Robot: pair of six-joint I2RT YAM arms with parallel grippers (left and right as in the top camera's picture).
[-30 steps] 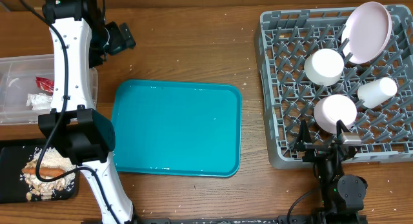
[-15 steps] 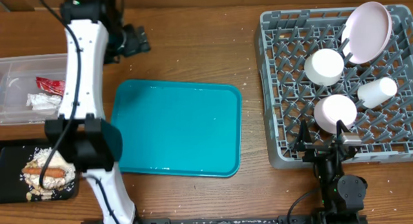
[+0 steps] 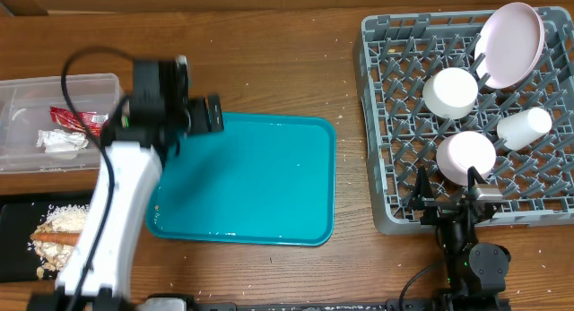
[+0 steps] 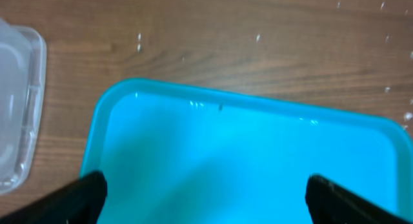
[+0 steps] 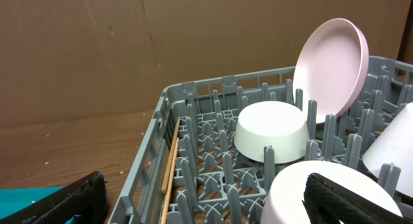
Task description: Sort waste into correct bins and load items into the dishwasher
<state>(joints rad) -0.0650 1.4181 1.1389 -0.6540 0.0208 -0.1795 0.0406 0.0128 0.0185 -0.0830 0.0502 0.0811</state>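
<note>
My left gripper [image 3: 208, 114] is open and empty over the back left corner of the teal tray [image 3: 260, 185]; its wrist view [image 4: 206, 198] shows only bare tray between the fingers. The clear tub [image 3: 27, 87] holds the red wrapper [image 3: 67, 118] and white tissue [image 3: 56, 141]. The black tray [image 3: 13, 248] holds the sausage stick [image 3: 54, 232] and crumbs [image 3: 67, 217]. The grey rack [image 3: 386, 123] holds the pink plate [image 3: 509, 44], two bowls [image 3: 450, 91] [image 3: 466, 156] and the cup [image 3: 525, 127]. My right gripper [image 3: 453, 208] is open and empty at the rack's front edge.
Chopsticks [image 5: 169, 166] lie along the rack's left wall [image 5: 155, 140]. In the right wrist view the plate [image 5: 332, 66] stands upright behind an upturned bowl [image 5: 271, 130]. The clear tub's corner [image 4: 19, 108] shows left of the teal tray [image 4: 245, 159].
My left arm has swung from the back left of the table, forward and right, to the teal tray's back left corner. The right arm has not moved.
</note>
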